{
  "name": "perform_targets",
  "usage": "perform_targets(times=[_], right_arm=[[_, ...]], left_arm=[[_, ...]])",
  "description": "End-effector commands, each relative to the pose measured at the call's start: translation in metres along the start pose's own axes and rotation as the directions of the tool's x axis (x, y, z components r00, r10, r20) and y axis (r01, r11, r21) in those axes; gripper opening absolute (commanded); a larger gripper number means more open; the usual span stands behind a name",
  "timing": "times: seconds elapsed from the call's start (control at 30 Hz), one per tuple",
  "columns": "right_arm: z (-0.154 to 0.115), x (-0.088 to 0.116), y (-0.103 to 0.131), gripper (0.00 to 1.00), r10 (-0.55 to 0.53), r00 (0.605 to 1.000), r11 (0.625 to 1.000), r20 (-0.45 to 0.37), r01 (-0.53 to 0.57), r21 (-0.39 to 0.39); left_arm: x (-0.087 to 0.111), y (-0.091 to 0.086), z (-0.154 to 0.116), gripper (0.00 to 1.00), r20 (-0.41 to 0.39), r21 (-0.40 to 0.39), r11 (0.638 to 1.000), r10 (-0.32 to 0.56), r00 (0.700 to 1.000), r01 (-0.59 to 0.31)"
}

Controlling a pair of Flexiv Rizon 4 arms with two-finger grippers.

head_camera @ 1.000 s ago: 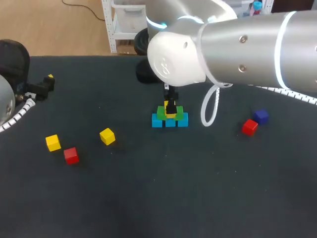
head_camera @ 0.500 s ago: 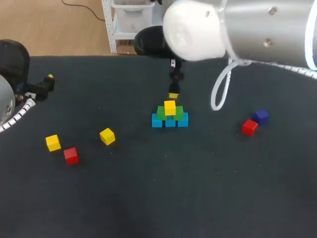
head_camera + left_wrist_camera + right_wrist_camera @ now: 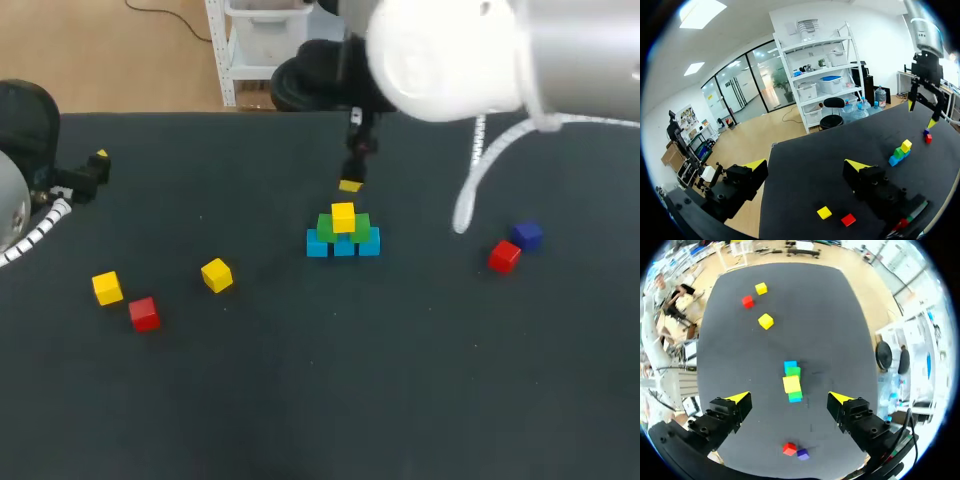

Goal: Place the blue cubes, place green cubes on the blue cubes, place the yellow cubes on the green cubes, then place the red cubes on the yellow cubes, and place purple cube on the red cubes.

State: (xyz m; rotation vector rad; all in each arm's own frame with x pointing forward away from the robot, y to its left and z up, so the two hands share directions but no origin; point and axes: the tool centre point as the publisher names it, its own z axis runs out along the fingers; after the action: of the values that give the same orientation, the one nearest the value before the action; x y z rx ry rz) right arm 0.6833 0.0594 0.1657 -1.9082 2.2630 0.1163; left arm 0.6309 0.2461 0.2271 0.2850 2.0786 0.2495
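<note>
Now the right tool hangs empty, fingers apart, just above and behind the stack, where one yellow cube tops the green cubes. A red cube lies off to its right beside the purple cube, on the right arm's side. The left tool, likewise spread and empty, sits at the tabletop's far left.

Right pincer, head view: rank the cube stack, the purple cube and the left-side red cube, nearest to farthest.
1. Cube stack, just below the right pincer, mid-table.
2. Purple cube, off to the right.
3. Red cube, far over on the left.
</note>
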Motion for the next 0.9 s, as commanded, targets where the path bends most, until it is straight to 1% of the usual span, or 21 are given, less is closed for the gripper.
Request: perform_targets(times=[0.03,0.1,0.17,0.23,0.37,0.43,0.47,0.5,0.57,0.63,0.67,0.8,0.9], right_arm=[[-0.018,0.038,0.002,1.00,0.100,0.984,0.979,0.145,-0.124,0.160],[-0.026,0.049,-0.004,1.00,0.148,0.969,0.964,0.196,-0.185,0.190],[-0.036,0.061,-0.008,1.00,0.191,0.948,0.940,0.257,-0.252,0.232],[-0.045,0.071,-0.009,1.00,0.209,0.927,0.924,0.310,-0.291,0.248],[-0.060,0.088,-0.007,1.00,0.225,0.908,0.888,0.353,-0.340,0.308],[-0.065,0.099,-0.004,1.00,0.247,0.897,0.877,0.367,-0.368,0.310],[-0.066,0.104,-0.002,1.00,0.261,0.890,0.868,0.374,-0.386,0.313],[-0.068,0.110,0.000,1.00,0.269,0.880,0.852,0.391,-0.407,0.330],[-0.070,0.122,0.007,1.00,0.287,0.860,0.838,0.422,-0.439,0.325],[-0.072,0.133,0.015,1.00,0.299,0.845,0.815,0.444,-0.468,0.342],[-0.072,0.136,0.019,1.00,0.302,0.838,0.812,0.455,-0.476,0.337],[-0.069,0.154,0.035,1.00,0.317,0.806,0.774,0.500,-0.525,0.355],[-0.062,0.165,0.043,1.00,0.331,0.791,0.750,0.515,-0.552,0.365]], left_arm=[[-0.001,0.001,0.000,1.00,-0.001,0.003,1.000,0.000,1.000,0.000],[-0.001,0.001,0.000,1.00,-0.001,0.003,1.000,0.000,1.000,0.000],[-0.001,0.001,0.000,1.00,-0.001,0.003,1.000,0.000,1.000,0.000],[-0.001,0.001,0.000,1.00,-0.001,0.003,1.000,0.000,1.000,0.000],[-0.001,0.001,0.000,1.00,-0.001,0.003,1.000,0.000,1.000,0.000],[-0.001,0.001,0.000,1.00,-0.001,0.003,1.000,0.000,1.000,0.000],[-0.001,0.001,0.000,1.00,-0.001,0.003,1.000,0.000,1.000,0.000],[-0.001,0.001,0.000,1.00,-0.001,0.003,1.000,0.000,1.000,0.000],[-0.001,0.001,0.000,1.00,-0.001,0.003,1.000,0.000,1.000,0.000],[-0.001,0.001,0.000,1.00,-0.001,0.003,1.000,0.000,1.000,0.000],[-0.001,0.001,0.000,1.00,-0.001,0.003,1.000,0.000,1.000,0.000],[-0.001,0.001,0.000,1.00,-0.001,0.003,1.000,0.000,1.000,0.000],[-0.001,0.001,0.000,1.00,-0.001,0.003,1.000,0.000,1.000,0.000]])
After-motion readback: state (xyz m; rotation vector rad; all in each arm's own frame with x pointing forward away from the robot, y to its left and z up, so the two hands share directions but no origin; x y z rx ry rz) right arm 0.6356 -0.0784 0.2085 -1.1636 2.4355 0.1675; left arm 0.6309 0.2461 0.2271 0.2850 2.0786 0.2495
